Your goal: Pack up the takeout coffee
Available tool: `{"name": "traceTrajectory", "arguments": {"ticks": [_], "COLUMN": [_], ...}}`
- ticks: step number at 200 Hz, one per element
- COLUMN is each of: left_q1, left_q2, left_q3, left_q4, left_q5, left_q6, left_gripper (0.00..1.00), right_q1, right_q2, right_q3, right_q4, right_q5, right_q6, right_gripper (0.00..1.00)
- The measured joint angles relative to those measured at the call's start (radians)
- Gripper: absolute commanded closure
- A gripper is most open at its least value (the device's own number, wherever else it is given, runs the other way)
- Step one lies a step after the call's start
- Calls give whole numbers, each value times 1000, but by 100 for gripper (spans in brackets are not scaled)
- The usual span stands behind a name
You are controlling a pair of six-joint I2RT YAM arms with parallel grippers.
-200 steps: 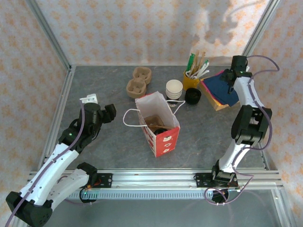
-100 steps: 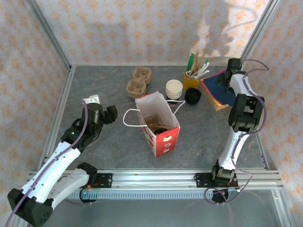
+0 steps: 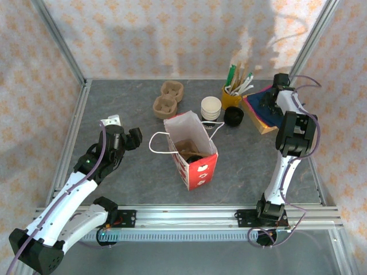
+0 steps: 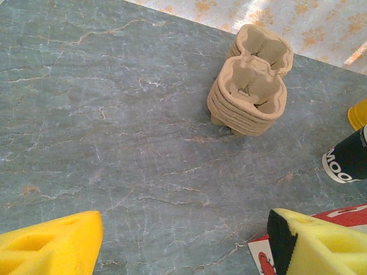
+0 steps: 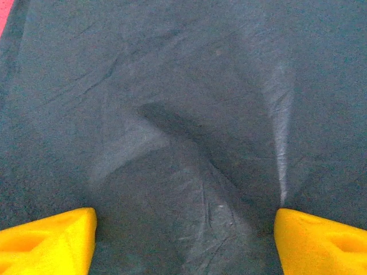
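Observation:
A stack of white paper cups stands on the table behind the bag, left of a yellow cup. In the left wrist view its dark lettered lower part [image 4: 347, 161] shows at the right edge. My left gripper [image 3: 127, 139] hovers open over bare table left of the bag, and its yellow fingers [image 4: 51, 246] have nothing between them [image 4: 186, 235]. My right gripper [image 3: 268, 103] is at the back right, low over a dark blue napkin [image 5: 189, 114]. Its jaws stand wide open [image 5: 186, 229] with only the cloth beneath them.
A red and white paper bag [image 3: 198, 166] stands open mid-table with a brown carrier [image 3: 184, 147] inside. Stacked cardboard carriers [image 3: 168, 98] [image 4: 252, 86] sit at the back. A yellow cup of stirrers [image 3: 231, 96], a black lid [image 3: 233, 117] and a stack of coloured napkins [image 3: 258, 117] are at the back right.
My right gripper has dropped and shifted slightly left onto the napkin stack. The left arm has stayed almost still.

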Motion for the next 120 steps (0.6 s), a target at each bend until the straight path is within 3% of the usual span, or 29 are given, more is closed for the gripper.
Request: {"name": "traceTrajectory", "arguments": {"ticks": [62,120], "left_q1": [0,0], "left_q2": [0,0], "left_q3": [0,0], "left_q4": [0,0], "left_q5": [0,0], "left_q6": [0,0], "left_gripper": [22,22], "right_q1": [-1,-3], "right_q2": [0,-1], "right_q3": [-16,-14], "right_q4": [11,8], "right_q5": [-8,-21], "right_q6": [-10,-12], "right_gripper": [59,66]}}
